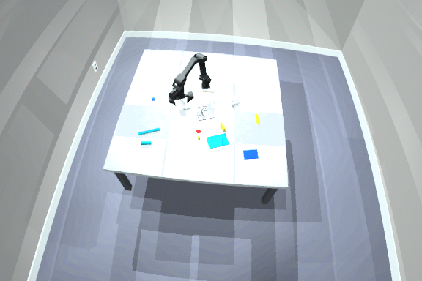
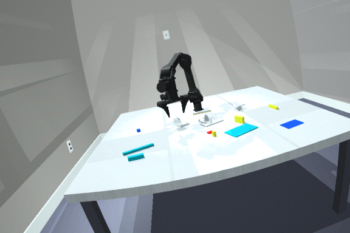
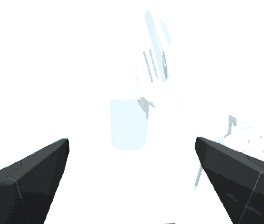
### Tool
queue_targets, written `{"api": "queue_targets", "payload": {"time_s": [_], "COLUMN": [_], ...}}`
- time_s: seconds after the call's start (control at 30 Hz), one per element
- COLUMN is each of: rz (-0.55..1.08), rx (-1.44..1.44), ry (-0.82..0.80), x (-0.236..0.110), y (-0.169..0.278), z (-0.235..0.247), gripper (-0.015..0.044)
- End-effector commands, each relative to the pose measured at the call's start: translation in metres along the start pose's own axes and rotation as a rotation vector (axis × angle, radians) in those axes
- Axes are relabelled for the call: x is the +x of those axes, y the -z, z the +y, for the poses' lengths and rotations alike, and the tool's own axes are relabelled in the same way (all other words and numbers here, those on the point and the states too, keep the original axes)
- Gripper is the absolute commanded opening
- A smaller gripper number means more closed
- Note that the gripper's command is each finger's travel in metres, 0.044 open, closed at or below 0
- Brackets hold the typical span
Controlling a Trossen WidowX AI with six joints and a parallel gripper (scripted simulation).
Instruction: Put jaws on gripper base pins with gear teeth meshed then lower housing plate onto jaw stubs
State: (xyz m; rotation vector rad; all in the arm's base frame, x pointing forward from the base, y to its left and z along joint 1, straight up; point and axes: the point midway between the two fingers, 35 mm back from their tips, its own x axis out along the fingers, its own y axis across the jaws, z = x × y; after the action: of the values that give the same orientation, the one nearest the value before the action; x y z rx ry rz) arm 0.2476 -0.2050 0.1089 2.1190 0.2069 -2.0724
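My gripper [image 2: 176, 114] [image 3: 134, 143] is open and empty above the table, its two black fingers wide apart. A pale jaw-like part [image 2: 177, 121] [image 3: 156, 47] lies just below and beyond the fingertips; its exact shape is washed out. The pale gripper base [image 1: 205, 118] [image 2: 212, 123] lies to its right, near mid-table, and partly shows at the right edge of the wrist view. Raised pale shapes show on the base, but I cannot tell pins, jaw or plate apart. Another pale part [image 1: 235, 103] [image 2: 239, 107] lies farther right. I cannot identify the housing plate.
A cyan plate [image 1: 217, 141] [image 2: 241, 130], yellow block [image 1: 223, 126] [image 2: 239, 119], red piece [image 1: 198, 131] and small yellow cylinder [image 2: 214, 133] lie in front of the base. Teal bars [image 1: 149, 132] [image 2: 135, 157] and a blue cube [image 2: 138, 130] lie left; a blue plate [image 1: 250, 154] and yellow bar [image 1: 257, 118] right.
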Motion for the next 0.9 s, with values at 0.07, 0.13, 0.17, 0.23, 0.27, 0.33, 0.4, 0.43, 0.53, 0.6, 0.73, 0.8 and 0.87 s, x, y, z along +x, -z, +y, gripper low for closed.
{"api": "queue_targets", "payload": {"time_s": [0.07,0.13,0.17,0.23,0.27,0.33,0.4,0.43,0.53,0.6,0.73,0.8,0.87], "rz": [0.001,0.001,0.001,0.001,0.001,0.001,0.001,0.001,-0.004,-0.004,-0.004,-0.004,-0.004], "rx": [0.000,0.000,0.000,0.000,0.000,0.000,0.000,0.000,-0.004,-0.004,-0.004,-0.004,-0.004], "ry": [-0.001,-0.001,-0.001,-0.001,-0.001,-0.001,-0.001,-0.001,0.006,0.006,0.006,0.006,0.006], "x": [0.0001,0.0001,0.0001,0.0001,0.0001,0.0001,0.0001,0.0001,-0.0051,-0.0051,-0.0051,-0.0051,-0.0051], "y": [0.0002,0.0002,0.0002,0.0002,0.0002,0.0002,0.0002,0.0002,-0.0007,-0.0007,-0.0007,-0.0007,-0.0007], "z": [0.0002,0.0002,0.0002,0.0002,0.0002,0.0002,0.0002,0.0002,-0.0008,-0.0008,-0.0008,-0.0008,-0.0008], "gripper": [0.0440,0.0440,0.0440,0.0440,0.0440,0.0440,0.0440,0.0440,0.0361,0.0309,0.0204,0.0151,0.0099]}}
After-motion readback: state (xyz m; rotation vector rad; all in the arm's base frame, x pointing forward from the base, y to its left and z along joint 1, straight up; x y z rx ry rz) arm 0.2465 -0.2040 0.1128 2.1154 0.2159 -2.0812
